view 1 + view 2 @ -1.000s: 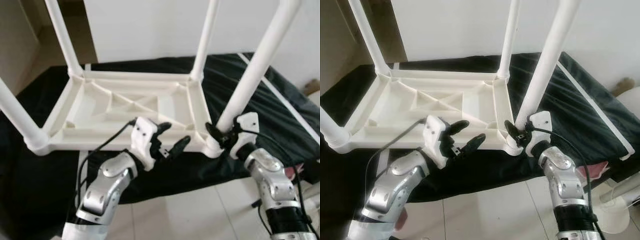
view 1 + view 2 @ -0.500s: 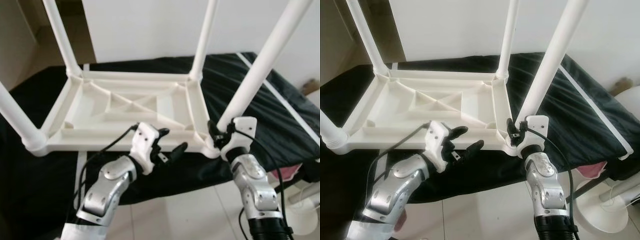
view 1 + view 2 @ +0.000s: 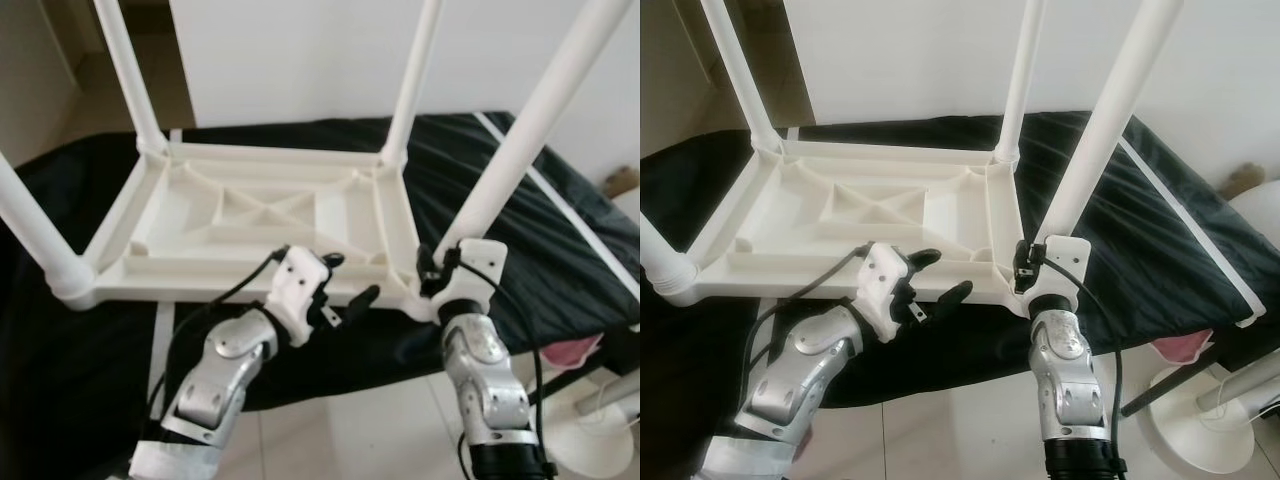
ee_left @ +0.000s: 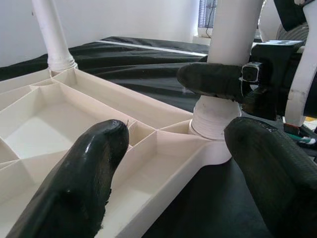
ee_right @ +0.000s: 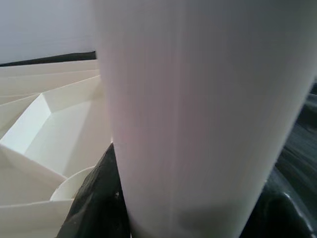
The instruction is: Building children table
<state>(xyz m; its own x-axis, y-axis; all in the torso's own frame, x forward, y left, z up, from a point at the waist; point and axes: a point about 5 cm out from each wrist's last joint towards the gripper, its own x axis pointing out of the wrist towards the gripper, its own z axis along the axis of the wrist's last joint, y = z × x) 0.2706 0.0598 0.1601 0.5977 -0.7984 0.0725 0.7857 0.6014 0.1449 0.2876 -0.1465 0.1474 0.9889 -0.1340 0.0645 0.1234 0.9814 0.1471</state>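
Observation:
A white plastic children's table lies upside down on a black cloth, its legs pointing up. My right gripper is shut on the near right leg just above its socket at the corner. In the right wrist view that leg sits between the two black fingers. My left gripper hovers open at the table's front rim, a little left of that corner, holding nothing. The left wrist view shows its two fingertips spread over the ribbed underside, with the right gripper's finger across the leg's base.
The black cloth hangs over the front edge of the surface. On the tiled floor to the right stand a round white base and a pink item. A white wall rises behind the table.
My right forearm has swung left and now stands more upright under the leg's base, still gripping it. The left gripper has barely shifted along the front rim.

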